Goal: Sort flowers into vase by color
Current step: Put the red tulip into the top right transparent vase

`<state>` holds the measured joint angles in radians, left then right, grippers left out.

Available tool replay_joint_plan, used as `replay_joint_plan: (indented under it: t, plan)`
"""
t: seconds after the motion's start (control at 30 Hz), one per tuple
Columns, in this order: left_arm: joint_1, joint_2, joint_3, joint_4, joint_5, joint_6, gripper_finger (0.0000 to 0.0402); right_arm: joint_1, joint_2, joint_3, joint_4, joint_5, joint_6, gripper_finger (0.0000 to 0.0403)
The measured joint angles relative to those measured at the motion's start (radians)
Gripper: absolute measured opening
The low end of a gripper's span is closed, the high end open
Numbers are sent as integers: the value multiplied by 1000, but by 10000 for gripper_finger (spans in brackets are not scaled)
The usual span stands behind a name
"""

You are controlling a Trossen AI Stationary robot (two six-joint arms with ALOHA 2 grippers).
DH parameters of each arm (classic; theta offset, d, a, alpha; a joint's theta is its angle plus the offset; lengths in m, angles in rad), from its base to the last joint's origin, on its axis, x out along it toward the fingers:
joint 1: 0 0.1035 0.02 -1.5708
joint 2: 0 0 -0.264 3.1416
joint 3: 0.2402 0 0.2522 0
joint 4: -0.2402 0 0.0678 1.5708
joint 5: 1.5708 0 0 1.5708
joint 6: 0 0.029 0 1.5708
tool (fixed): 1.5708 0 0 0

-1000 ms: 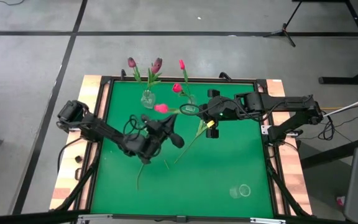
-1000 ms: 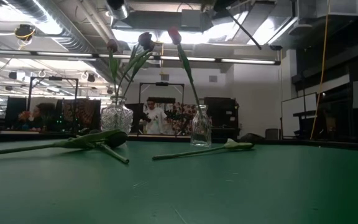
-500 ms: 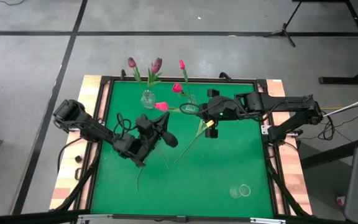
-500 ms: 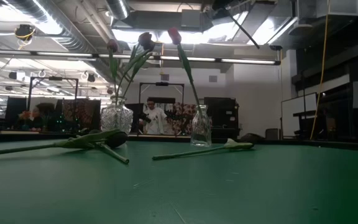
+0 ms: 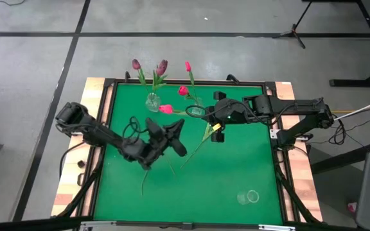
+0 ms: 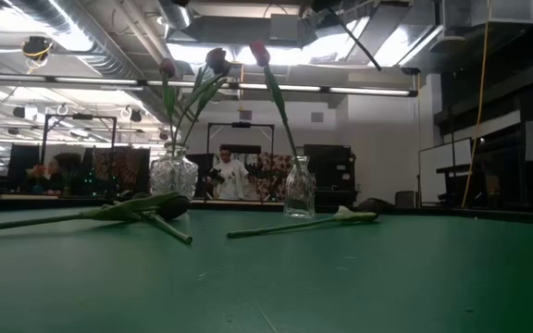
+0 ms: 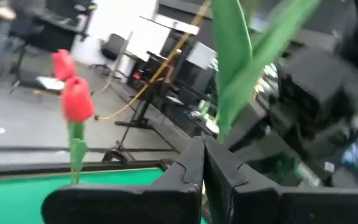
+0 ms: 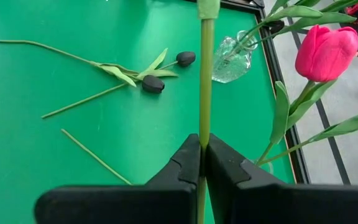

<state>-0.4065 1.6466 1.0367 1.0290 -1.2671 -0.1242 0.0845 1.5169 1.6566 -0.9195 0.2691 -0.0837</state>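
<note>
From the right wrist, a green stem (image 8: 205,74) is seen clenched in the right claw (image 8: 202,163); overhead, the left claw (image 5: 172,138) is seen closed over open desk (image 5: 236,160).

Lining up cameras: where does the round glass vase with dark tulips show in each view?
High view: round vase at the far edge of the green mat.
Low view: left of centre.
Left wrist view: not in it.
Right wrist view: near the mat's edge.
Shared landmark: the green mat.
</note>
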Motion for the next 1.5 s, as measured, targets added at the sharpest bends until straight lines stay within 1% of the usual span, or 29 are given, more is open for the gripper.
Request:
replay_joint_plan:
  t: [0.1,0.27,0.43,0.5,0.57,0.6,0.7,0.8,0.87,0.97,1.03,1.1,1.2,1.27,1.3,1.33,1.43,1.5]
  plan:
    - [-32,-1,0,52,-63,30,0,0,0,0,0,0,0,16]
    - [-41,-8,0,81,-65,55,0,0,0,0,0,0,0,16]
    - [-49,-48,0,85,-43,64,0,0,0,0,1,0,0,16]
    - [-54,-66,0,83,-11,80,0,0,0,0,1,0,0,16]
    - [-54,-83,0,72,46,128,0,0,0,0,1,0,0,16]
    - [-54,-93,0,55,56,170,0,0,0,0,1,-1,0,16]
    - [-52,-108,0,24,57,257,0,0,0,0,2,0,0,16]
    - [-44,-137,0,-21,57,288,0,0,0,0,2,2,0,17]
    - [-43,-170,0,-87,63,316,0,0,0,0,2,2,0,17]
    - [-21,-244,0,-263,152,307,0,0,0,0,7,6,0,17]
    - [4,-305,0,-423,243,223,0,0,0,0,18,8,0,17]
    - [40,-371,0,-625,386,60,0,0,0,0,36,8,0,17]
    - [129,-446,0,-961,658,-225,0,0,0,0,55,8,0,17]
    - [189,-471,0,-1112,783,-333,0,0,0,0,60,9,0,17]
    - [211,-480,0,-1152,822,-348,0,0,0,0,60,11,0,17]
    - [225,-488,0,-1179,840,-352,0,0,0,0,60,18,0,17]
    - [246,-499,0,-1226,828,-354,0,0,0,0,75,32,6,17]
    - [249,-497,0,-1229,820,-415,0,0,0,0,98,34,11,17]
